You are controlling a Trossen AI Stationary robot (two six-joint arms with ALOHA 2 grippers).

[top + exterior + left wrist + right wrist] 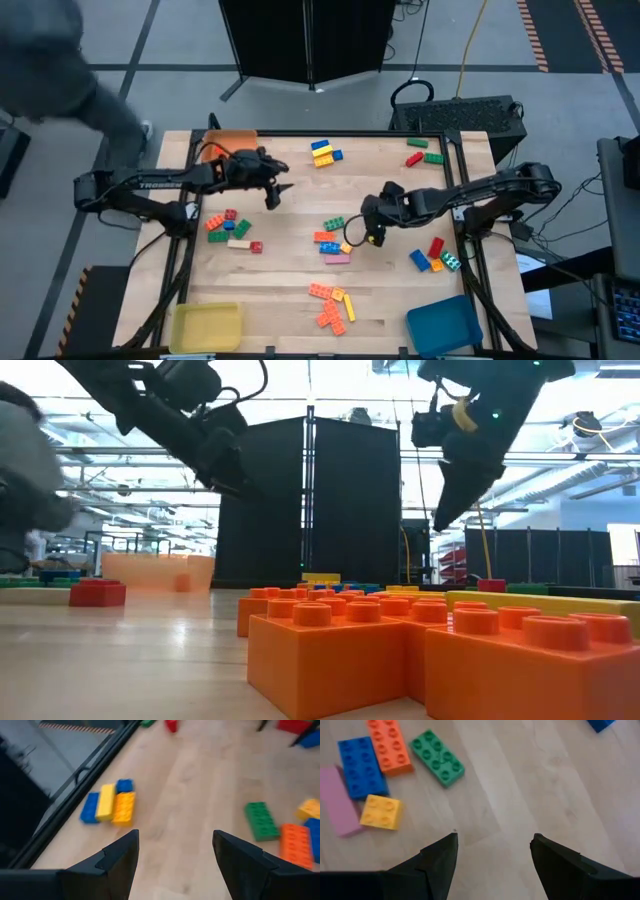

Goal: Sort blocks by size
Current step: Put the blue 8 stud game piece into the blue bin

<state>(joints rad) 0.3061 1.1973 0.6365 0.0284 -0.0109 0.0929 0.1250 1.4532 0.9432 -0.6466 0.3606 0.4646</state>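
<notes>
Right gripper (376,238), fingers apart and empty, hovers above the table just beside the central cluster of studded plastic toy blocks (334,241); its wrist view shows bare wood between the fingertips, with a green eight-stud block (438,758), an orange eight-stud block (389,745), a blue eight-stud block (361,766), a small yellow four-stud block (381,812) and a flat pink block (339,800) lying ahead of them. Left gripper (277,197), likewise spread and holding nothing, hangs over open wood toward the far left of the table; its wrist view looks toward the far-edge group of blue, yellow and orange blocks (107,803).

Remaining blocks lie in scattered mixed-colour groups: one at the left (229,229), one near the far right corner (423,153), one at the right (433,256), and an orange-and-yellow group at the near edge (333,306), which fills the foreground of the low view.

Three square plastic trays stand at the table's margins: yellow tray (206,327) near left, blue tray (444,326) near right, orange tray (232,142) far left. The yellow and blue trays show no blocks inside; the orange one is partly hidden by the arm. Judged from this, sorting by size has barely begun, and nearly every block is still to be moved.

A person's grey sleeve (60,70) shows beyond the table's far left corner.
</notes>
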